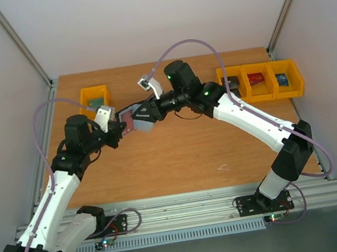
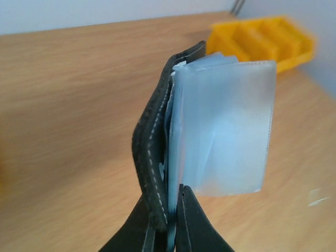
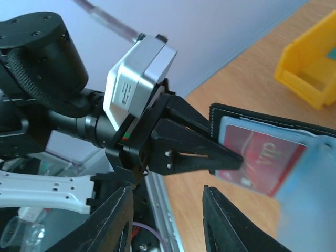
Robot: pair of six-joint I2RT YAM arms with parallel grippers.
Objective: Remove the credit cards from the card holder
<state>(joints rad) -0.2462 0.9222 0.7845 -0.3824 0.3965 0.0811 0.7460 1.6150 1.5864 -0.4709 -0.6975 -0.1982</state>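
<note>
The card holder (image 1: 131, 119) is held up above the table's middle-left, open. My left gripper (image 1: 120, 128) is shut on its lower edge; the left wrist view shows the black stitched cover (image 2: 151, 152) and a translucent blue-grey pocket (image 2: 226, 126) pinched between my fingers (image 2: 194, 220). In the right wrist view the red credit card (image 3: 252, 157) sits in a pocket inside the black cover (image 3: 262, 113). My right gripper (image 3: 167, 189) is open and empty, just beside the wallet (image 1: 142, 114) and not touching it. The dark card is hidden.
A single yellow bin (image 1: 96, 97) stands at the back left behind the left gripper. A row of three yellow bins (image 1: 260, 80) with small items stands at the back right. Grey walls close in the table on three sides.
</note>
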